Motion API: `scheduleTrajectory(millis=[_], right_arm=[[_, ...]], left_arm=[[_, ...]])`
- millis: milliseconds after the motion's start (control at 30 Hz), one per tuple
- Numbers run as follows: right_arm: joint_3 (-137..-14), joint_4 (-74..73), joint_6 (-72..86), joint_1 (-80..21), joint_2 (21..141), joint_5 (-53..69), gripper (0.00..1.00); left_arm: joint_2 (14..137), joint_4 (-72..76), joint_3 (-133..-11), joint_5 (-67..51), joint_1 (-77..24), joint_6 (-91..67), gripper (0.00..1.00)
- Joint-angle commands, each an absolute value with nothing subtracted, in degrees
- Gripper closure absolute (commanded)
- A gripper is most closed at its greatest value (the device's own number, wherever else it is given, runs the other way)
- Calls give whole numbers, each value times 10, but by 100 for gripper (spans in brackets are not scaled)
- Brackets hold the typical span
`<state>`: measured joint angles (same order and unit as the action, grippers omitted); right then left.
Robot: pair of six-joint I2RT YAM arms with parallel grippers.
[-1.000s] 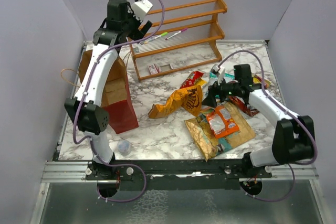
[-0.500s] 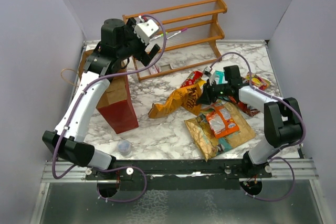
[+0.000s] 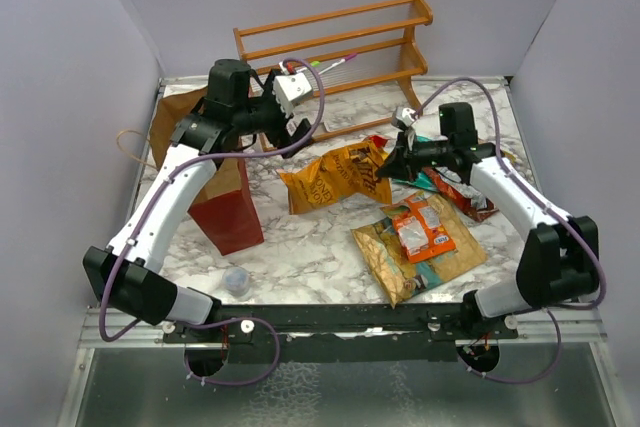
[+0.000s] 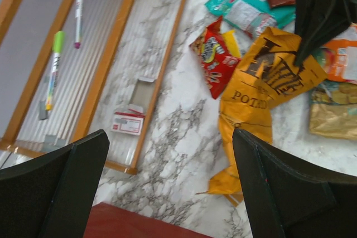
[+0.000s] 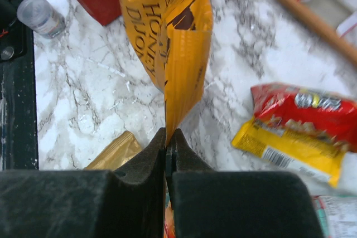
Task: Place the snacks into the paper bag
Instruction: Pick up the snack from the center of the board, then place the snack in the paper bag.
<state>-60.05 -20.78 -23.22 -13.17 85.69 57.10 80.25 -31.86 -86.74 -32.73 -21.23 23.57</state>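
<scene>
My right tool (image 5: 167,137) is pinching an edge of the crinkly gold-orange foil chip bag (image 3: 335,175), held over the marbled bench (image 3: 300,247) near the tall dark-red paper bag (image 3: 228,217). My left tool (image 4: 170,137) hangs spread and empty by the wooden slatted rack (image 3: 340,37), and its arm crosses the paper bag's brown mouth. 1 glossy red foil packet (image 4: 215,57) lies just beside the chip bag.

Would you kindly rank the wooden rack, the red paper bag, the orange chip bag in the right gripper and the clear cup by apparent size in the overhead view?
1. wooden rack, largest
2. paper bag, partly hidden by the left arm
3. chip bag
4. cup, smallest by far
</scene>
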Motion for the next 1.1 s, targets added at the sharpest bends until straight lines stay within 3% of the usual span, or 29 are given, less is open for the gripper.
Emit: scheduleTrajectory(millis=[0,433,1067], right_arm=[[-649,-294,-336,-134,799,624,99],[-721,-398,-399,-138,746,656,99],[-787,-504,-476,-142,724,663,99]], left_arm=[[799,-332,-863,-418,-237,264,7],[848,-298,-876,-477,-309,283,8],[991,-386,-1021,-549,-345,428,5]])
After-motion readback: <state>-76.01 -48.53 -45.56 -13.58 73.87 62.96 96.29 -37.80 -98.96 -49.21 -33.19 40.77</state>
